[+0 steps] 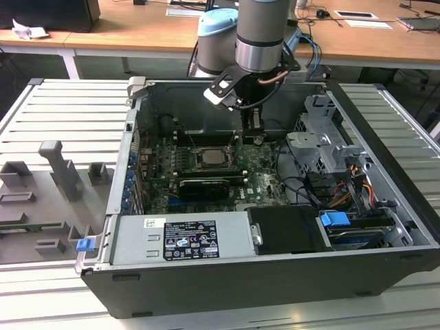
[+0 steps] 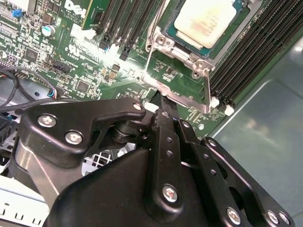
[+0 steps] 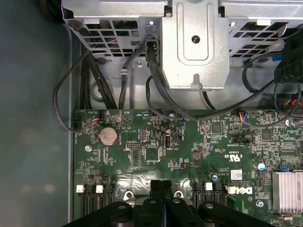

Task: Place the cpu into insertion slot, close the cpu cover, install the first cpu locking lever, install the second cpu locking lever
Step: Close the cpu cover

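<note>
The cpu (image 2: pixel 206 21), pale silver-beige on top, sits in the insertion slot (image 1: pixel 221 159) on the green motherboard. In the exterior view the cpu (image 1: pixel 210 157) lies mid-board inside the open computer case. The silver cpu cover (image 2: pixel 189 57) stands open beside the chip. The raised cover runs along the socket's edge closest to my fingers. My black gripper (image 2: pixel 161 101) is shut, its tips close to that cover. Nothing is pinched between them. In the exterior view the gripper (image 1: pixel 251 137) hangs just to the exterior view's right of the socket. The first wrist view shows the gripper (image 3: pixel 162 185) with its fingers pressed together.
Long black memory slots (image 2: pixel 246 61) flank the socket. A black graphics card (image 1: pixel 203 187) lies in front of it. A metal drive cage (image 3: pixel 194 42) with black cables (image 3: pixel 113 85) stands close by. The power supply (image 1: pixel 182 237) fills the case's front. Grey fixtures (image 1: pixel 58 168) stand on the table.
</note>
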Action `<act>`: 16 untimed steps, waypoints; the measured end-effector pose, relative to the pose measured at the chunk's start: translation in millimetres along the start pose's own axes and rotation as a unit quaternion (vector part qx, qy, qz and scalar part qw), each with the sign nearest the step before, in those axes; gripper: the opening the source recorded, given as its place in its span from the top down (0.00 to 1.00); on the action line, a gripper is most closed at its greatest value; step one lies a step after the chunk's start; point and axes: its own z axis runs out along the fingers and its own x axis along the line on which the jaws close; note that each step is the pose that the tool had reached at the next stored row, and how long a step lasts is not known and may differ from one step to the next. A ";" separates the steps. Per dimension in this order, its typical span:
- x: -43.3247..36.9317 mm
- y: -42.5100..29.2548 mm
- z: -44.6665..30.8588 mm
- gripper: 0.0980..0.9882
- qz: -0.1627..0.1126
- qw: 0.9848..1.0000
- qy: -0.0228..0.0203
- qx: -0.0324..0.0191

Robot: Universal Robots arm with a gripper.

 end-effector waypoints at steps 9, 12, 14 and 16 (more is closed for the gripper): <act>0.0 -4.8 -0.2 0.99 0.000 1.000 0.000 0.000; 0.0 -6.7 -0.3 0.99 0.000 1.000 0.000 0.000; -0.1 -7.8 -0.4 0.99 0.000 1.000 0.000 0.000; -0.1 -9.1 -0.5 0.99 0.000 1.000 0.000 0.000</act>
